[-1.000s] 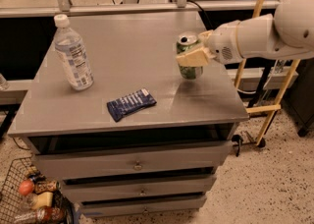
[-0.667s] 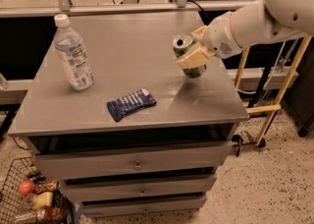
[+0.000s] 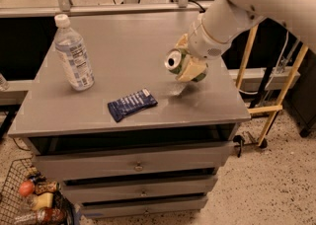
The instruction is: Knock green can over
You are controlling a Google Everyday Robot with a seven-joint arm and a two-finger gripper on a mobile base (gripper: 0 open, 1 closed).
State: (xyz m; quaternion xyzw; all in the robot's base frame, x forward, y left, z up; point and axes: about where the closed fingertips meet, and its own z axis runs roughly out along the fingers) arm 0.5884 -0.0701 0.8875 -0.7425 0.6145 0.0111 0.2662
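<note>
The green can (image 3: 177,62) is tilted far over to the left, its silver top facing left and toward me, at the right side of the grey cabinet top (image 3: 128,46). My gripper (image 3: 190,63) comes in from the upper right on the white arm, and its pale fingers (image 3: 190,70) are closed around the can's body. The can's base is hidden behind the fingers, so I cannot tell whether it touches the surface.
A clear water bottle (image 3: 73,54) with a white cap stands upright at the left. A flat dark blue snack wrapper (image 3: 132,104) lies near the front middle. A wooden frame (image 3: 269,105) stands right of the cabinet. A wire basket (image 3: 29,202) with items sits on the floor at lower left.
The can has gone from upright to tipped far left in my gripper. The arm has swung in over the cabinet's right side, closer to the camera.
</note>
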